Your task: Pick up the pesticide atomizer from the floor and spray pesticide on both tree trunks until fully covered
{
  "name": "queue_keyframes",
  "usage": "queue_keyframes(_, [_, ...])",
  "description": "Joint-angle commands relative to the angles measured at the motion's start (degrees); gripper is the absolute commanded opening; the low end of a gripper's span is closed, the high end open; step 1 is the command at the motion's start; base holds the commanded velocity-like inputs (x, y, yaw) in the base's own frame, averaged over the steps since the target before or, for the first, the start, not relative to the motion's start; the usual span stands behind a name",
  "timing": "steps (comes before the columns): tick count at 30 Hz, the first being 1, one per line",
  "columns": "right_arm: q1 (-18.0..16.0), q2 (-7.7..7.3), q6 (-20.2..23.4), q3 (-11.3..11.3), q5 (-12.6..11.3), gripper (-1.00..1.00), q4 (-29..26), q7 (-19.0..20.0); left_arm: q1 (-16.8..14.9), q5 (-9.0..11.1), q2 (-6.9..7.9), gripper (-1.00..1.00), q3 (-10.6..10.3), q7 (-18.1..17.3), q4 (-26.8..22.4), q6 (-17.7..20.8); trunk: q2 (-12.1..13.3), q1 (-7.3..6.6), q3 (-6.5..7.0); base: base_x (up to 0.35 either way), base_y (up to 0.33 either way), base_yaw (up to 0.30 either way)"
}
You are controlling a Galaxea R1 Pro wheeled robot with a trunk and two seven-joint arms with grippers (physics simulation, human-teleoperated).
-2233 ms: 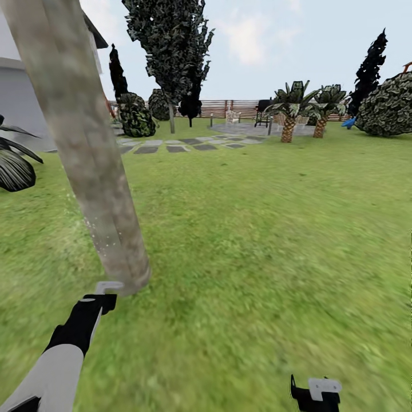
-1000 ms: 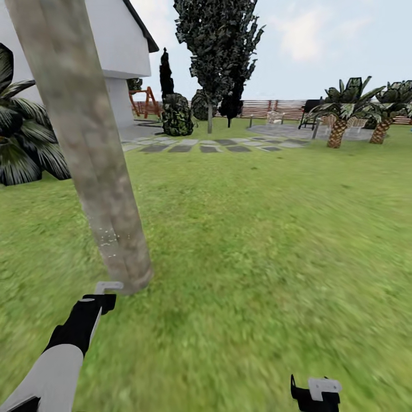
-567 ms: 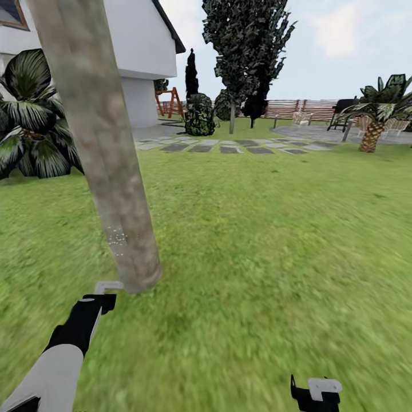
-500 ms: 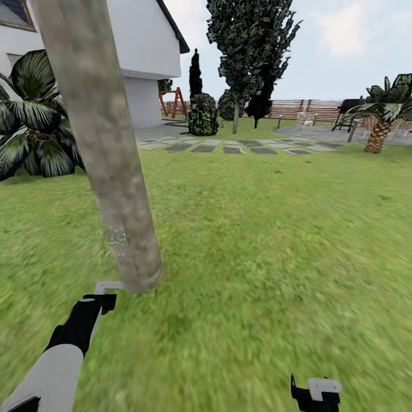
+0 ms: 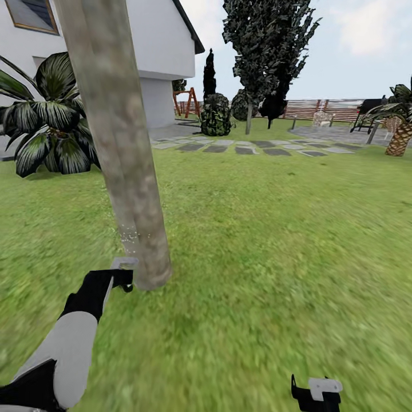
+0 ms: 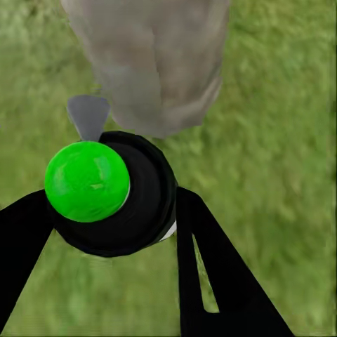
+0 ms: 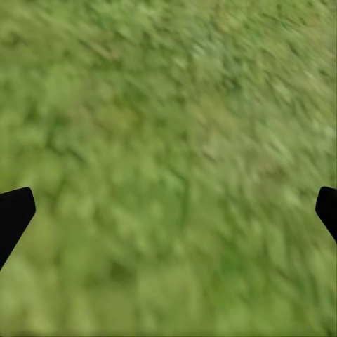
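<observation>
Black fingers of our left gripper close from both sides on the pesticide atomizer, a round black body with a bright green cap and a small grey nozzle poking out ahead. In the head view the left gripper sits low over the grass, just beside the foot of the tree trunk, with the grey tip of the atomizer next to the bark. A faint scatter of whitish specks of pesticide shows on the trunk just above that tip (too fine for us to say how far it spreads). Seen from the left wrist, the tree trunk is a pale, mottled grey-beige column rising right beyond the nozzle.

Our right gripper hangs low at the edge of the head view, well apart from the tree; its fingertips stand wide apart over bare lawn, holding nothing.

Farther out, the lawn runs to grey stone paving and a brown slatted fence. A second tall tree with dark jagged foliage stands near the paving. A white house and a broad-leaved plant lie behind the near trunk, and a palm-like plant stands off to the right.
</observation>
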Motion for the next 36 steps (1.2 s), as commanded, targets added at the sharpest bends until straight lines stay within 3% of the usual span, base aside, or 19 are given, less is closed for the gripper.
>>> queue_keyframes(1, [0.00, -0.02, 0.00, 0.01, -0.01, 1.00, 0.00, 0.00, -0.78, -0.41, -0.94, -1.00, -0.12, -0.19, -0.05, 0.55, 0.00, 0.00, 0.00, 0.000, 0.000, 0.000])
queue_keyframes(3, [0.00, -0.15, 0.07, -0.05, -0.05, 1.00, 0.00, 0.00, -2.40, -0.59, -1.74, -1.00, -1.91, -0.31, -0.09, 2.35, 0.00, 0.00, 0.00, 0.000, 0.000, 0.000])
queue_keyframes(5, [0.00, -0.18, 0.08, -0.06, -0.06, 1.00, 0.00, -0.05, -3.94, -0.80, -1.05, -1.00, -3.11, -0.28, -0.14, 3.95, 0.00, 0.00, 0.00, 0.000, 0.000, 0.000])
queue_keyframes(7, [0.00, -0.18, 0.09, -0.06, -0.02, 1.00, 0.00, -0.07, -4.64, -0.86, 0.56, -1.00, -3.45, -0.24, -0.23, 4.54, 0.00, 0.00, 0.00, 0.000, 0.000, 0.000])
queue_keyframes(8, [0.02, -0.19, 0.09, -0.02, -0.02, 1.00, 0.00, -0.06, -4.80, -0.66, 2.76, -1.00, -3.54, -0.41, -0.25, 4.78, 0.00, 0.00, 0.00, 0.000, 0.000, 0.000])
queue_keyframes(10, [0.01, -0.14, 0.09, 0.01, 0.00, 1.00, 0.00, -0.02, -4.62, -0.59, 3.92, -1.00, -3.64, -0.46, -0.31, 4.75, 0.00, 0.00, 0.00, 0.000, 0.000, 0.000])
queue_keyframes(12, [0.00, -0.11, 0.09, 0.02, 0.00, 1.00, 0.00, 0.00, -4.82, -0.47, 3.64, -1.00, -3.93, -0.59, -0.44, 4.79, 0.00, 0.00, 0.00, 0.000, 0.000, 0.000])
queue_keyframes(14, [0.00, -0.09, 0.09, 0.02, 0.01, 1.00, 0.00, 0.00, -5.18, -0.49, 1.20, -1.00, -5.31, -0.69, -0.75, 4.89, 0.00, 0.00, 0.00, 0.000, 0.000, 0.000])
queue_keyframes(16, [0.00, -0.10, 0.09, 0.02, 0.01, 1.00, 0.00, 0.00, -5.88, -0.55, -0.03, -1.00, -5.81, -0.65, -2.06, 5.70, 0.00, 0.00, 0.00, 0.000, 0.000, 0.009])
queue_keyframes(18, [0.00, -0.06, 0.09, 0.03, 0.01, 1.00, 0.00, 0.00, -6.15, -0.61, 0.31, -1.00, -5.95, -0.70, -3.81, 7.62, 0.00, 0.00, 0.00, 0.000, 0.000, 0.158])
queue_keyframes(21, [0.00, 0.06, 0.09, 0.03, 0.01, 1.00, 0.00, 0.00, -5.81, -0.30, 2.20, -1.00, -5.71, -0.87, -6.94, 8.37, 0.00, 0.00, 0.00, 0.016, -0.022, 0.241])
queue_keyframes(36, [0.00, -0.01, 0.09, 0.02, 0.01, 1.00, 0.00, 0.00, -5.82, -0.41, 1.85, -1.00, -5.85, -0.38, -7.51, 9.07, 0.00, 0.00, 0.00, 0.046, -0.251, 0.015])
